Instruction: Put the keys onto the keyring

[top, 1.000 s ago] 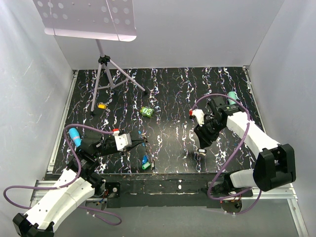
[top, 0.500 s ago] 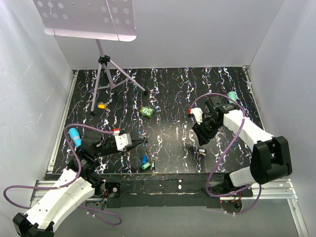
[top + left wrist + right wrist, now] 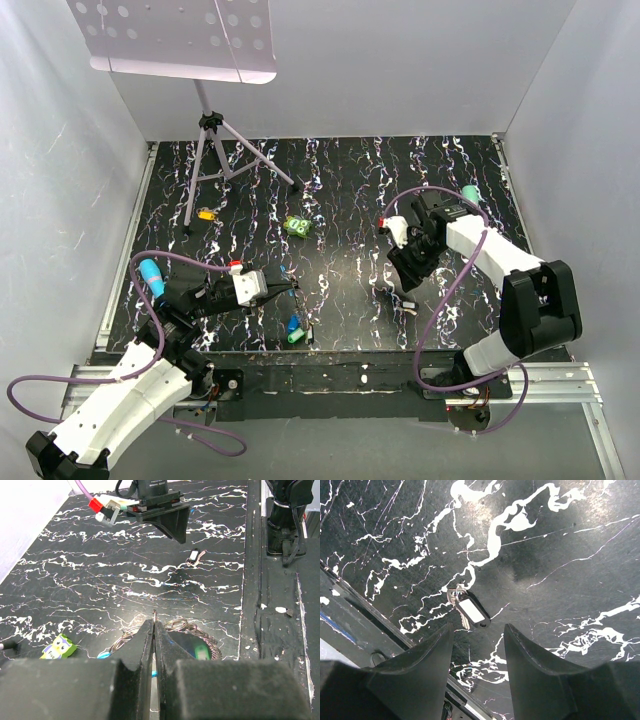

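The left claw [image 3: 154, 625] is pinched shut with the keyring [image 3: 176, 624] and teal-headed keys [image 3: 294, 336] just below its tips, while the right claw [image 3: 477, 630] hangs partly spread, a black-tagged key [image 3: 470, 611] lying just beyond its gap.

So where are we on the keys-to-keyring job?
Done: nothing I can confirm, since no key shows clearly threaded.
In hand: the left hand is shut right over the keyring, with the teal-headed keys beside it. Whether it pinches the ring is unclear.
The right hand is open above a black white-labelled tag, not gripping it.
Left: threading the keys.
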You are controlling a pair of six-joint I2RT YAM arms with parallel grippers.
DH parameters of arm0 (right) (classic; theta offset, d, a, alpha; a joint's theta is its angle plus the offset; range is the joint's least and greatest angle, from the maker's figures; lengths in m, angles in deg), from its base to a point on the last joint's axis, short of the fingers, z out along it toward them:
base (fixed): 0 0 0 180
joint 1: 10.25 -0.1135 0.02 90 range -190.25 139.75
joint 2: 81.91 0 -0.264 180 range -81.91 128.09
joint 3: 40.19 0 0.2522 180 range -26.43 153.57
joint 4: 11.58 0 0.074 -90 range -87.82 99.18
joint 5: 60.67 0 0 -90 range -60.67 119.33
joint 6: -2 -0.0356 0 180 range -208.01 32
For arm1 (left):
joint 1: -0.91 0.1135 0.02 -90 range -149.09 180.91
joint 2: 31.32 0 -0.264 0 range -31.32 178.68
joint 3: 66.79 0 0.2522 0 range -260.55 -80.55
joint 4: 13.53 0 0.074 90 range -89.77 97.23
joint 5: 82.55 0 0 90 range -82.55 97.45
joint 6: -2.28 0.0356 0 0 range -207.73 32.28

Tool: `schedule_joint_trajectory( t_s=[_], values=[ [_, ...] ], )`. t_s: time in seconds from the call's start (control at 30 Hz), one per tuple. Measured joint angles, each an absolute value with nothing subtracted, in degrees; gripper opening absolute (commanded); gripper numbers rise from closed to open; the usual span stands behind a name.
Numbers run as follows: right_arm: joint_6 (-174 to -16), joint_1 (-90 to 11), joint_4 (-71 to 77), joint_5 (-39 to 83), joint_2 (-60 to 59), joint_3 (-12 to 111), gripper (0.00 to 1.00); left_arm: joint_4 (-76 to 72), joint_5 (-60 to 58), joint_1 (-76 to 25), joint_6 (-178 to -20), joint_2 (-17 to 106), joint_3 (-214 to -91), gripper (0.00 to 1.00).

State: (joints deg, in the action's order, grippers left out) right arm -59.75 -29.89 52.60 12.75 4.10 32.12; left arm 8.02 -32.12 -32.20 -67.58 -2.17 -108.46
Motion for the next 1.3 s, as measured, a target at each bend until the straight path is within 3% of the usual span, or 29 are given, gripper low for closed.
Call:
schedule_joint_trajectory(
  t_s=[1.3],
  values=[
    [-60.9,-36.6,53.0,13.2,12.7,35.5,0.49,8.9,-32.1,-32.2,-67.1,-2.0,-108.5,0.00]
  ],
)
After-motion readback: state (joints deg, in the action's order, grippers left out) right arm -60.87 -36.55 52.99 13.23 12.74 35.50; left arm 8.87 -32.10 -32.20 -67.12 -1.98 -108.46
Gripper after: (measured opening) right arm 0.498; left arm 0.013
